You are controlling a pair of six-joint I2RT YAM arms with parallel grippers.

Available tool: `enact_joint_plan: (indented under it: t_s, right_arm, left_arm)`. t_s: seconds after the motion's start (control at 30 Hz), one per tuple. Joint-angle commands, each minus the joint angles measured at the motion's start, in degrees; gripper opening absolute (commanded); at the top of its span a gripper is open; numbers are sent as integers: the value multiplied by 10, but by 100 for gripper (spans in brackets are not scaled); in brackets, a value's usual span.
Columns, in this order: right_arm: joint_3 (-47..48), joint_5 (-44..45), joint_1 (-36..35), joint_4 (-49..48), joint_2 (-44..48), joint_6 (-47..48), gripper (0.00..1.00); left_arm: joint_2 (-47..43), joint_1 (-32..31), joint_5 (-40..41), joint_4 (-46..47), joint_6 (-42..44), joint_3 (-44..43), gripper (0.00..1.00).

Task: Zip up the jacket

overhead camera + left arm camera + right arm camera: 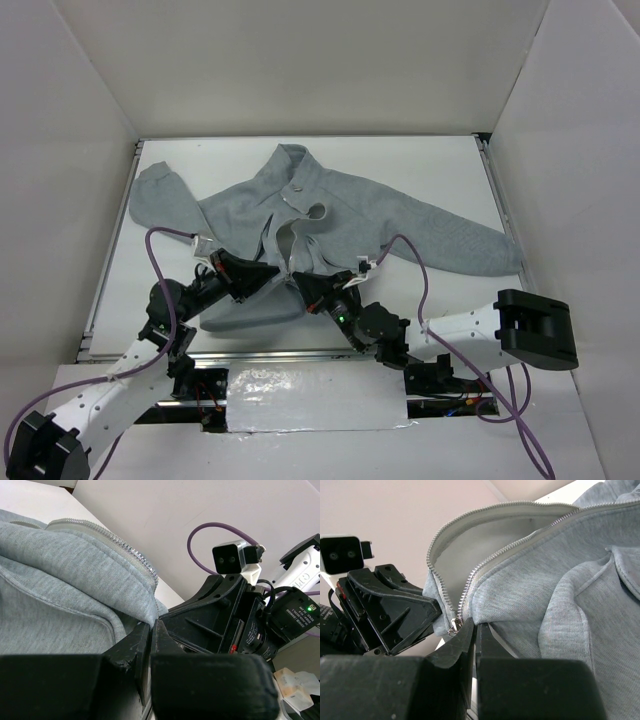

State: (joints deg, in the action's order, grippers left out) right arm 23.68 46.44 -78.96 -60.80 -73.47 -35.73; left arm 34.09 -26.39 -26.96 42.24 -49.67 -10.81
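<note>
Top external view: grey fleece jacket (350, 220) spread on white table (440, 170), zip (466, 587) open; L gripper (278, 280) & R gripper (303, 287) both clamped on its hem beside zip base

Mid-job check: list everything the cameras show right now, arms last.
jacket: one, light grey, spread on the table, collar at the far side, hem toward the arms.
zipper: one, pale with silver teeth, on the jacket front, open along most of its length.
slider: one, silver, at the zipper's bottom end.
table: one, white, under the jacket.
walls: three, white, around the table.
foil sheet: one, silver, at the near edge between the arm bases.
cables: two, purple, one looping along each arm.
left gripper: one, black, shut on the jacket hem.
right gripper: one, black, shut on the hem beside the slider.
</note>
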Motion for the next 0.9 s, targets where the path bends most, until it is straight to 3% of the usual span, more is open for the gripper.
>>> enact_joint_plan:
  t_s: [0.0, 0.57, 0.87]
  right_arm:
    - [33, -5, 3, -17, 11, -1, 0]
    - [48, -58, 6, 115, 86, -5, 0]
    - [73, -81, 10, 164, 79, 2, 0]
  left_arm:
    - [1, -4, -25, 67, 4, 0, 0]
    - [-19, -6, -63, -83, 129, -32, 0]
    - [15, -6, -127, -1, 94, -24, 0]
